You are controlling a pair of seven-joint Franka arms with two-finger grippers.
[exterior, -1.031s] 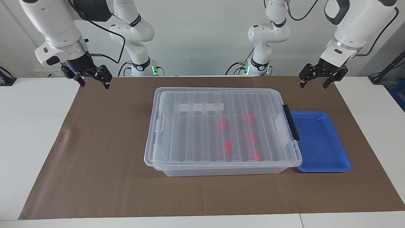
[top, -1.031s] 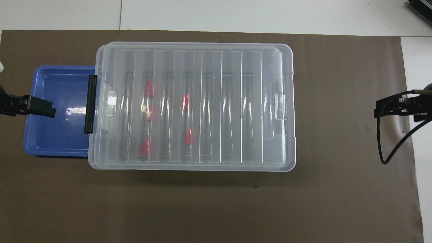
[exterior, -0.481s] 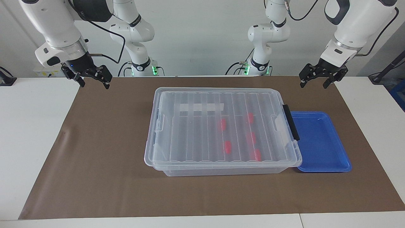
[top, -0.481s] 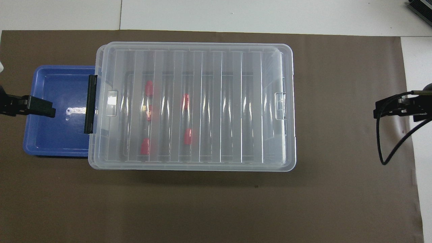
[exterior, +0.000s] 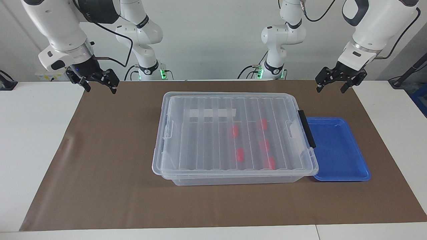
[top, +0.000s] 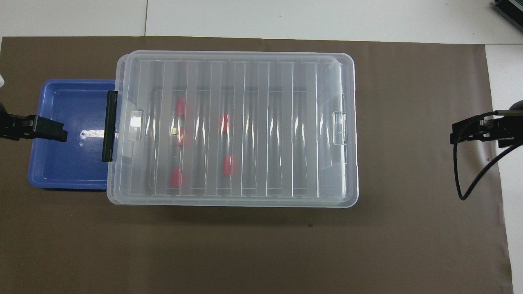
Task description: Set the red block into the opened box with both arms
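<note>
The box (exterior: pixel 233 180) stands mid-mat with its ribbed clear lid (exterior: pixel 200 143) lying on it; its black clip handle (exterior: pixel 307 128) is at the left arm's end. Through the lid I see several red blocks (exterior: pixel 235 131) on the box floor, also seen from overhead as red blocks (top: pixel 224 122) under the lid (top: pixel 286 134). My left gripper (exterior: pixel 331 88) hangs open in the air, and the overhead view places this left gripper (top: pixel 45 128) above the blue tray's outer edge. At the other end my right gripper (exterior: pixel 100 89) hangs open over the mat's edge, the same right gripper (top: pixel 453 136) holding nothing.
A shallow blue tray (exterior: pixel 337 173) lies against the box at the left arm's end, with nothing in it; its rim (top: pixel 41 179) also shows from overhead. A brown mat (exterior: pixel 110 166) covers the white table. A black cable (top: pixel 470 179) loops below the right gripper.
The right gripper has drifted very slightly toward the box. The left gripper, box, blocks and tray have not moved.
</note>
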